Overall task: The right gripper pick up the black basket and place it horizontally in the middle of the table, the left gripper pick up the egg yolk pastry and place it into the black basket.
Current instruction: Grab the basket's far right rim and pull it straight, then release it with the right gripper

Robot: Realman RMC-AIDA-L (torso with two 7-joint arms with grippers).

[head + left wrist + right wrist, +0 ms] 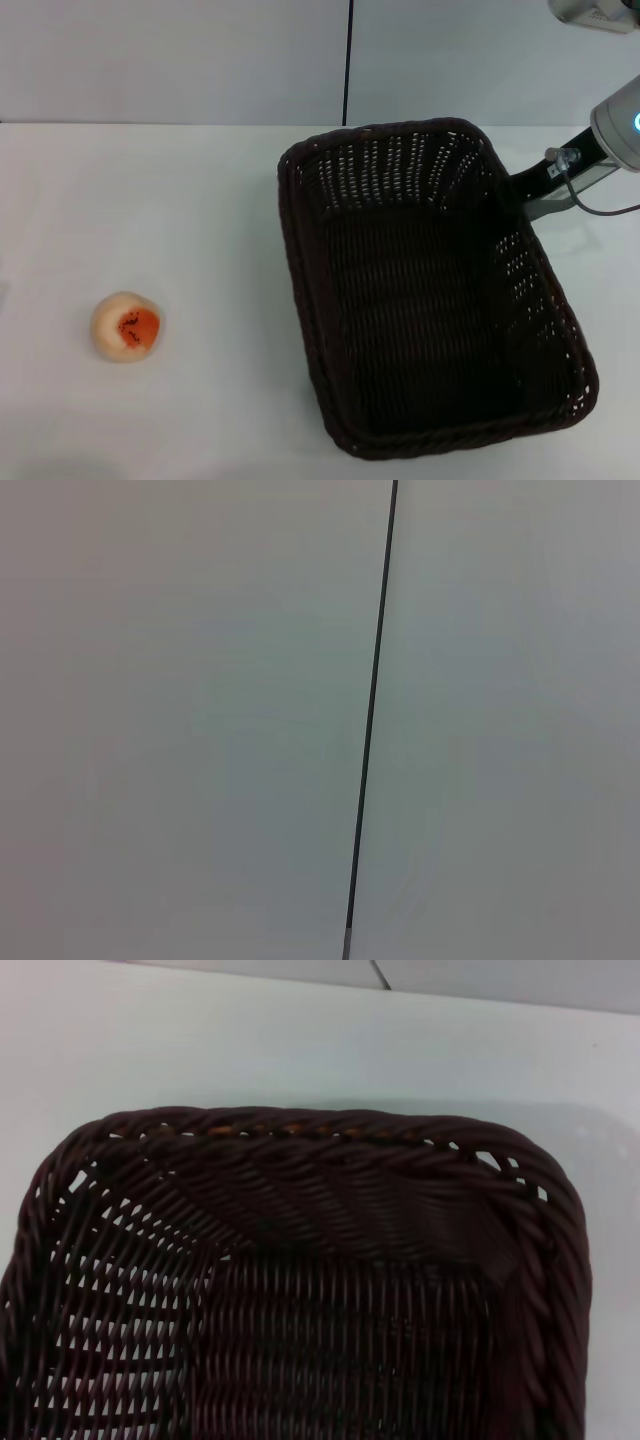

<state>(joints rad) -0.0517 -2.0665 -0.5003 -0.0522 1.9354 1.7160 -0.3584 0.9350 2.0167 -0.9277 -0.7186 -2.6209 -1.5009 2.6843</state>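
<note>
The black basket point(292, 215) stands lengthwise on the white table point(150, 200), right of the middle, and is empty. It fills the right wrist view point(330, 1140), seen from above one short end. My right gripper point(517, 184) reaches in from the upper right and sits at the basket's far right rim, its tip dark against the weave. The egg yolk pastry point(127, 326) lies alone on the table at the left, orange patch up, well apart from the basket. My left gripper is out of view; its wrist view shows only a pale wall.
The grey wall point(200, 60) with a dark vertical seam point(370, 730) runs behind the table. The white and grey right arm point(615, 120) with a cable hangs over the table's far right corner. The basket's near end lies close to the front edge.
</note>
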